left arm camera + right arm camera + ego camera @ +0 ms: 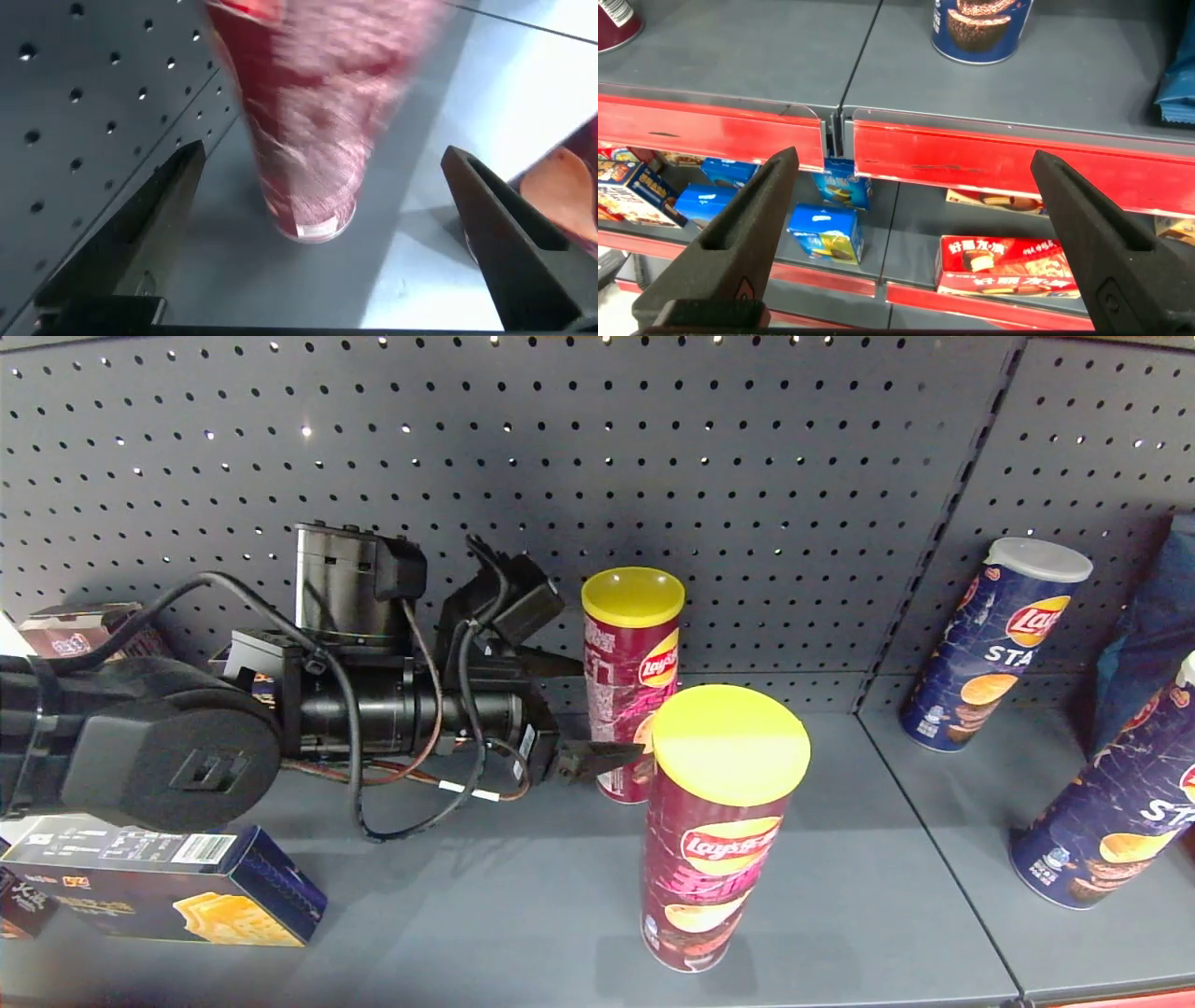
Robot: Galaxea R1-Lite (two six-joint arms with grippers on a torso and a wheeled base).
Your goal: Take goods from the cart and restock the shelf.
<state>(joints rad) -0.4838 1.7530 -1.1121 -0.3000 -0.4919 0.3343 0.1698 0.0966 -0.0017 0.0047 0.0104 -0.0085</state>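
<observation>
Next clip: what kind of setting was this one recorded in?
Probably a shop aisle, or a mock-up of one: pegboard-backed shelving on several levels, red rails along the shelf edges, and packaged goods such as chip canisters and snack boxes.

A dark grey pegboard back panel (747,476) spans the head view from 9 to 3 o'clock, with pinpricks of light (306,430) in holes toward 11 o'clock. A slotted upright (943,523) slants at 2 o'clock. Below lies the grey shelf (523,859); its front edge carries a red strip (971,154).
</observation>
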